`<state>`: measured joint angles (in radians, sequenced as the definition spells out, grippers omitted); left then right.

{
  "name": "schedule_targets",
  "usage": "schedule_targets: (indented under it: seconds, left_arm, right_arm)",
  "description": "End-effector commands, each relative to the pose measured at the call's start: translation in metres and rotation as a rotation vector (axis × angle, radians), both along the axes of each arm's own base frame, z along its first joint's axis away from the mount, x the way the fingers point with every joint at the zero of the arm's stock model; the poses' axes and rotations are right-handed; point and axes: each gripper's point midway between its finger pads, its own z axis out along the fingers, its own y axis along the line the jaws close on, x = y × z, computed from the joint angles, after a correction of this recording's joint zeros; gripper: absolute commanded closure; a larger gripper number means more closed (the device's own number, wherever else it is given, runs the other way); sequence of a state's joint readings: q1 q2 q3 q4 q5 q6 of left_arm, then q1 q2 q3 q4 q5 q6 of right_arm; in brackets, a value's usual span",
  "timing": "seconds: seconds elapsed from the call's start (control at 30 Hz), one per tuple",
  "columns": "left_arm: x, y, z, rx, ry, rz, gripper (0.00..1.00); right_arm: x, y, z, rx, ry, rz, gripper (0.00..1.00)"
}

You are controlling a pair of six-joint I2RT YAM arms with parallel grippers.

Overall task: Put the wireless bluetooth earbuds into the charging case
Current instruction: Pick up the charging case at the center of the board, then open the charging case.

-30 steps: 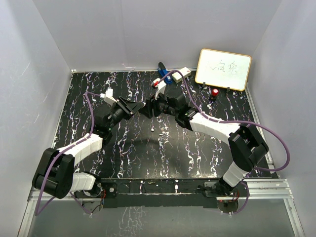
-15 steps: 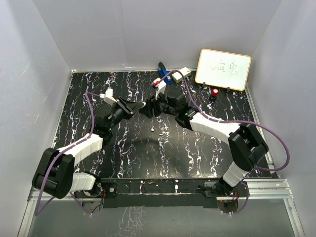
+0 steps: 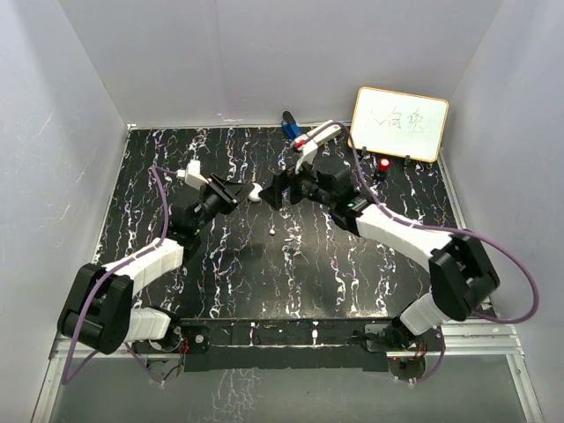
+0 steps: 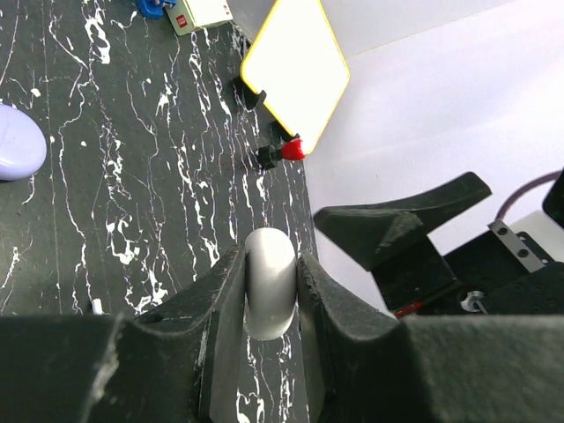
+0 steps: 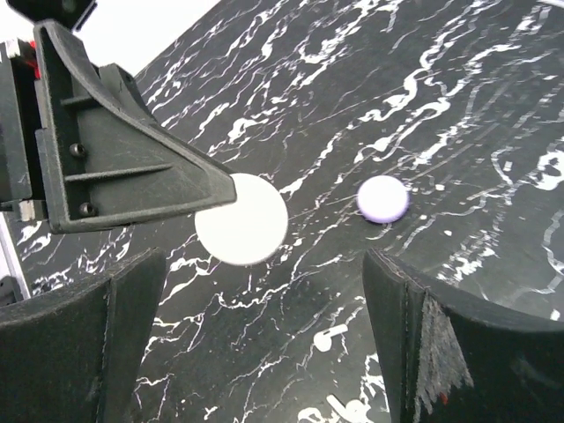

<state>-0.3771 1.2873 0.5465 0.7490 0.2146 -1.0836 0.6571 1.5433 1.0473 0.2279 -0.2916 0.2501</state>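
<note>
— Entering item one: left end effector point(image 4: 270, 264)?
— Clamping the white case point(image 4: 269, 295) edge-on between both fingers, snugly. Holding it up off the counter point(image 3: 229, 264). Appearing shut, going by the smooth outline.

— Entering item two: right end effector point(image 5: 264, 273)?
— Gaping wide and gripping nothing. Sitting further from the white case than a second ago, when nearly meeting the left one. Leaving a plain gap there now.

— Logging the earbuds?
— Not separating them from the counter's white veining with any certainty. Noting one pale speck point(image 3: 274, 231) on the counter just in front of both end effectors, possibly a bud. Finding none in either grip.

— Logging other stock?
— Recording a lilac case point(image 5: 383, 198), lying shut on the counter beyond the white one.

— Assessing the task?
— Judging the pull-back as a pause or a reset, not progress. Still needing a case opened and a bud fetched; insertion not yet begun.
</note>
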Motion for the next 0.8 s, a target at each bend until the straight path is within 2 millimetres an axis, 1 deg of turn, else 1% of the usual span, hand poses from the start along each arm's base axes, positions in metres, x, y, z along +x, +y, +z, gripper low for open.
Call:
schedule_targets:
  seconds: [0.0, 0.07, 0.13, 0.17, 0.23, 0.3, 0.53, 0.67, 0.77]
  left_arm:
    - [0.011, -0.003, 0.029, -0.049, -0.065, 0.016, 1.0]
    - [0.014, -0.007, 0.029, -0.076, -0.056, 0.003, 1.0]
    - [0.015, -0.012, 0.031, -0.109, -0.052, -0.016, 1.0]
    - [0.015, -0.014, 0.035, -0.124, -0.055, -0.026, 1.0]
    - [0.019, -0.019, 0.031, -0.145, -0.034, -0.04, 1.0]
    - [0.019, -0.022, 0.033, -0.162, -0.031, -0.052, 1.0]
    - [0.022, -0.025, 0.042, -0.164, -0.038, -0.068, 1.0]
    - [0.021, -0.028, 0.045, -0.172, -0.037, -0.083, 1.0]
    - [0.019, -0.031, 0.045, -0.176, -0.031, -0.096, 1.0]
  right_arm:
    - [0.008, -0.039, 0.037, 0.061, -0.049, -0.133, 0.06]
    - [0.011, -0.05, 0.036, 0.055, -0.04, -0.18, 0.02]
    - [0.014, -0.056, 0.031, 0.039, -0.028, -0.215, 0.02]
    - [0.015, -0.055, 0.03, 0.033, -0.026, -0.217, 0.02]
    - [0.018, -0.058, 0.026, 0.024, -0.012, -0.238, 0.02]
    - [0.02, -0.058, 0.024, 0.025, -0.004, -0.254, 0.02]
    - [0.024, -0.058, 0.014, 0.024, 0.032, -0.275, 0.02]
    - [0.025, -0.057, 0.007, 0.016, 0.048, -0.279, 0.02]
    - [0.027, -0.057, 0.006, 0.018, 0.053, -0.282, 0.02]
